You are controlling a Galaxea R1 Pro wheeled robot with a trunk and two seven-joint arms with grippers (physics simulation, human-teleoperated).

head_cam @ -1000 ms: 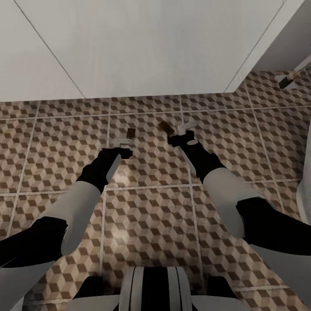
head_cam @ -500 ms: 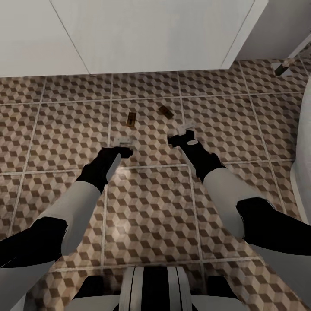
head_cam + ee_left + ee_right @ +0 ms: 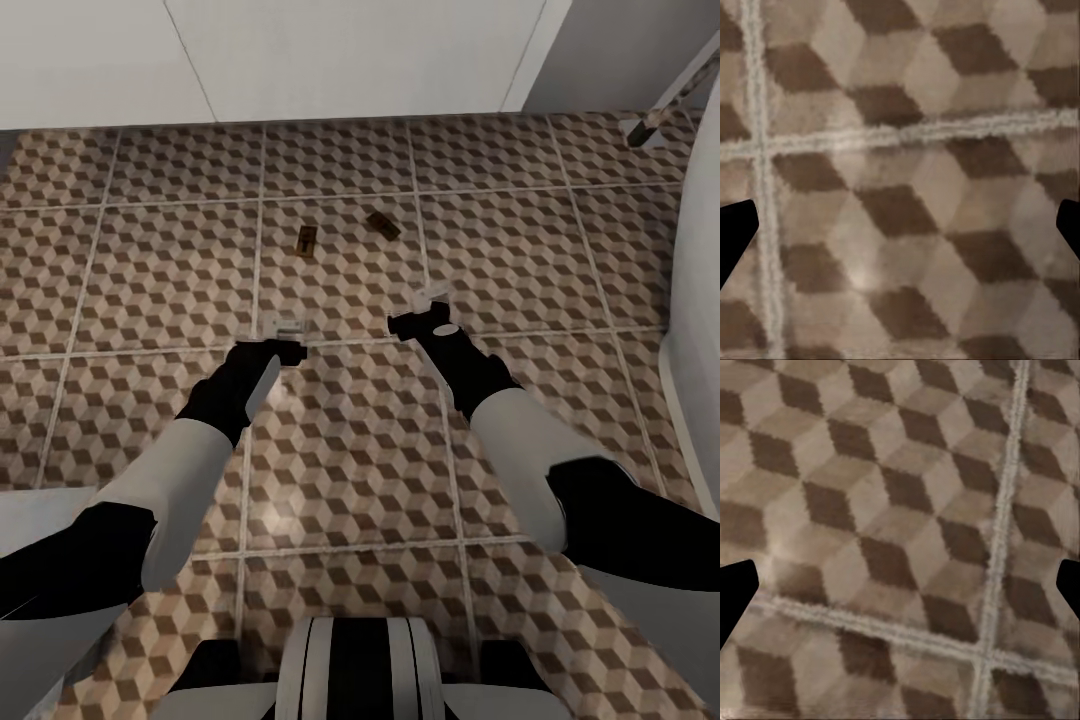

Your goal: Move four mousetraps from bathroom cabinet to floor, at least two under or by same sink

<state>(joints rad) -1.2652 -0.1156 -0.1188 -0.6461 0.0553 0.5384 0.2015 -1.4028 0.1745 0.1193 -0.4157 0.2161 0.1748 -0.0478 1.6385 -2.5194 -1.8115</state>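
Note:
Two mousetraps lie flat on the bathroom floor (image 3: 150, 290): one (image 3: 307, 240) upright in the picture and one (image 3: 383, 224) turned at an angle, about a hand's width apart. Both rest a short way in front of a white boxy body (image 3: 350, 55) that looks like the sink. My left gripper (image 3: 285, 328) hovers nearer me than the traps, open and empty. My right gripper (image 3: 425, 305) is open and empty too. In the left wrist view the gripper (image 3: 900, 232) has bare tile between its fingertips, as does the gripper (image 3: 900, 592) in the right wrist view. The cabinet is out of view.
A curved white tub wall (image 3: 700, 300) rises at the right edge. A small brush-like thing (image 3: 650, 125) lies at the far right. A white corner (image 3: 30, 505) juts in at the near left. A grey wall (image 3: 620, 50) stands right of the white body.
The whole view has slid back from the white body, so the two mousetraps sit farther from my grippers. Both arms keep the same pose and both grippers stay open.

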